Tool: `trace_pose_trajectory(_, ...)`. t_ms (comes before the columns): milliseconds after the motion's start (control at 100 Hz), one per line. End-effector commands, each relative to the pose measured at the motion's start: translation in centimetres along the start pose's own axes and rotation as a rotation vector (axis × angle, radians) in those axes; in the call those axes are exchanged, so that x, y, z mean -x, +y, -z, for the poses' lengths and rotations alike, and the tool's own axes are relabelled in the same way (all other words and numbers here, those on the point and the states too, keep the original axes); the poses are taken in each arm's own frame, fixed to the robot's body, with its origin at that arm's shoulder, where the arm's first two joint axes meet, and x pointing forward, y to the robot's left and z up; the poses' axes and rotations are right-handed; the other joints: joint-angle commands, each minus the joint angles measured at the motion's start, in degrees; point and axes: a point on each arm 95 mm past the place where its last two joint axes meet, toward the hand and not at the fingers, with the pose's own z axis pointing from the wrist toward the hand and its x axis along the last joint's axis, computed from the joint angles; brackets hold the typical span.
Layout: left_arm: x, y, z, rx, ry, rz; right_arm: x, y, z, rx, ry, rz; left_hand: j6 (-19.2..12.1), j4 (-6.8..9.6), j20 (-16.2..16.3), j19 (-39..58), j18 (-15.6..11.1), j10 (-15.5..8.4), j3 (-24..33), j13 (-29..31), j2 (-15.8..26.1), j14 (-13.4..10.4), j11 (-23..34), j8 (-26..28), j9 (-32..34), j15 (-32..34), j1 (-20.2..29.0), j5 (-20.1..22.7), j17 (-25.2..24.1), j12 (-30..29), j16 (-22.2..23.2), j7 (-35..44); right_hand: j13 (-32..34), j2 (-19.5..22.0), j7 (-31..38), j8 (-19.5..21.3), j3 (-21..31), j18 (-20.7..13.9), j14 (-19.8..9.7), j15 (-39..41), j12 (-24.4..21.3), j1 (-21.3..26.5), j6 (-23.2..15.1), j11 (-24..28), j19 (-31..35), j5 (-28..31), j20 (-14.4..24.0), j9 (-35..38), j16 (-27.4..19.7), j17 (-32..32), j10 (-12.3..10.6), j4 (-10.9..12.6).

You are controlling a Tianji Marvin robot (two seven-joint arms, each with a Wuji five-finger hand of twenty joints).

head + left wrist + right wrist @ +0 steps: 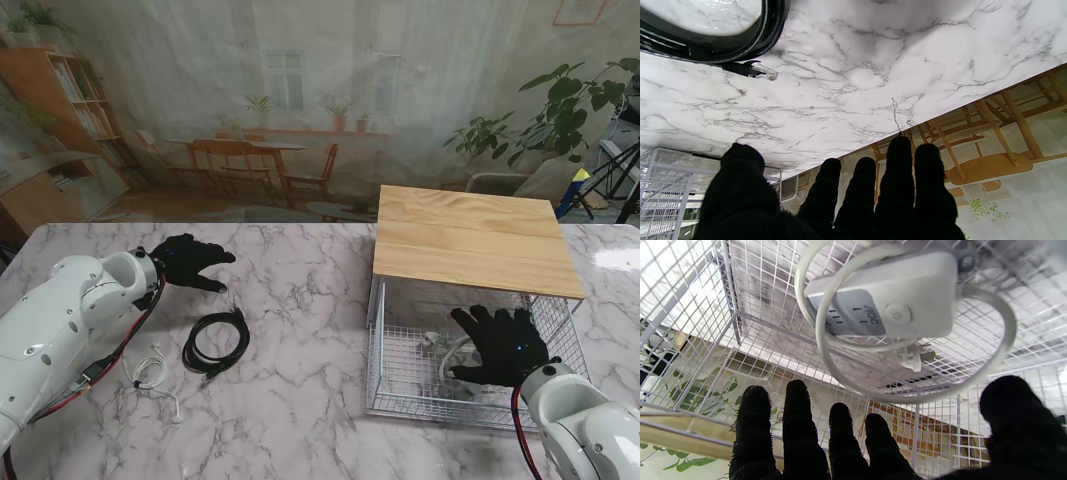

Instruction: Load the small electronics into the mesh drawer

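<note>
Right hand [503, 345] spread, empty, over power strip [893, 300] lying in mesh drawer [400, 385]. Left hand [190, 262] spread, empty; black cable [216, 343] near: advise enclosing the whole coil.

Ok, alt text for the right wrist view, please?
A white power strip with its cord looped around it lies on the mesh drawer floor. The open right robot hand hovers over it, fingers spread, holding nothing.
</note>
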Motion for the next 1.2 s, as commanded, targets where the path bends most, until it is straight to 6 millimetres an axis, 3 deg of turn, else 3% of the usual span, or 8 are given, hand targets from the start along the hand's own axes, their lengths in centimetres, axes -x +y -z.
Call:
trace_pose_trajectory(0,-0.4,0.3,0.1,0.016,0.015,0.010,-0.3,0.1,0.7,0.015,0.003,-0.006,0.9,1.18,-2.4,-1.7,-1.9,1.1,0.3,-2.3,2.2,-0.7,-1.8,0.3,-3.1,-1.9,1.4,0.4,0.0,-1.8,-1.5,-0.4,-1.2,0.2,0.3,-0.9,-0.2,-0.2,1.9,-2.5,-0.7,-0.4,0.7,-0.1,0.6,1.1,0.1,-0.6,0.9,-0.1,0.6,-0.9)
trace_pose_trajectory(220,-1.5,1.4,0.9,0.049,0.058,0.031,-0.7,1.1,2.0,0.069,0.019,-0.010,1.2,1.09,-5.0,-2.1,-3.7,2.5,0.1,-4.0,0.1,-0.9,-3.7,-0.3,-7.8,-2.0,0.7,-0.8,-0.2,-5.3,-3.2,-1.2,-0.9,0.0,1.0,-1.6,-0.2,-0.2,1.9,-2.8,-1.0,0.2,0.5,-0.4,0.8,2.0,-0.2,0.3,0.9,-0.1,0.8,-0.9)
trace_pose_trajectory(480,-3.0,3.5,1.5,0.085,0.113,0.022,-1.1,1.8,2.4,0.104,0.036,-0.020,0.5,2.08,-5.9,-1.3,-3.5,3.8,1.9,-4.4,-11.0,-1.0,-3.6,-2.5,-10.5,-0.8,5.3,-4.8,-0.1,-6.2,-3.0,-4.2,-0.8,0.2,1.7,-2.3,-0.3,-0.2,1.9,-3.0,-1.1,0.5,0.3,-0.4,0.8,2.3,-0.4,0.7,0.6,0.0,0.8,-0.8)
trace_pose_trajectory(630,-4.0,4.5,1.6,0.078,0.153,0.009,-1.3,2.1,2.5,0.121,0.043,-0.027,-6.1,6.55,-5.7,-0.4,-4.4,2.0,6.8,-5.1,-14.5,-2.2,-3.3,-3.7,-14.3,-0.4,10.9,-7.2,0.1,-6.8,-2.2,-4.5,-0.6,0.3,2.1,-2.6,-0.4,-0.3,2.0,-2.9,-1.1,0.8,0.3,-0.4,1.0,2.5,-0.5,1.0,0.6,0.1,0.9,-0.8)
trace_pose_trajectory(740,-4.7,4.9,1.3,0.068,0.174,-0.011,-1.4,2.4,2.6,0.130,0.051,-0.027,-5.7,10.84,-6.2,-0.6,-5.2,0.6,13.6,-6.8,-15.3,-3.1,-4.7,-4.1,-17.5,-1.2,9.9,-8.8,-0.2,-8.4,-2.9,-4.9,-0.5,0.5,2.4,-2.8,-0.5,-0.3,1.8,-2.9,-1.1,0.9,0.2,-0.4,1.1,2.6,-0.6,1.3,0.6,0.1,0.8,-0.7)
trace_pose_trajectory(860,-5.1,5.2,0.8,0.068,0.187,-0.025,-1.6,2.7,2.7,0.141,0.064,-0.027,-5.5,12.71,-7.3,-1.4,-6.8,-0.9,19.2,-9.6,-16.1,-4.6,-8.1,-4.3,-19.2,-2.7,8.2,-9.0,-0.9,-9.9,-4.9,-4.9,-0.4,0.6,2.9,-3.1,-0.7,-0.4,1.7,-2.8,-0.7,1.1,0.0,0.5,1.2,3.0,-0.7,2.9,0.6,0.2,1.0,-0.7)
trace_pose_trajectory(1030,-5.5,5.2,0.0,0.093,0.206,-0.064,-1.8,3.1,2.8,0.155,0.081,-0.024,-5.4,13.05,-8.2,-0.9,-9.0,-2.8,22.2,-9.8,-17.1,-6.1,-6.2,-3.4,-17.8,-2.4,8.0,-6.7,-0.5,-8.6,-6.3,-2.9,-0.3,0.7,3.4,-3.4,-0.9,-0.4,1.6,-2.7,-0.4,1.2,-0.2,1.0,1.3,3.1,-0.8,2.9,0.8,0.2,1.0,-0.7)
trace_pose_trajectory(1190,-5.6,5.4,-0.6,0.082,0.201,-0.098,-1.9,3.2,2.8,0.158,0.089,-0.027,-5.4,9.43,-7.9,1.8,-10.6,-3.0,21.3,-7.3,-17.8,-6.4,0.9,1.4,-15.2,0.2,11.2,-4.6,1.6,-4.9,-4.7,3.1,-0.3,0.9,3.9,-3.7,-1.0,-0.4,1.5,-2.6,-0.4,1.3,-0.4,0.9,1.4,3.1,-0.9,3.0,0.9,0.2,0.9,-0.6)
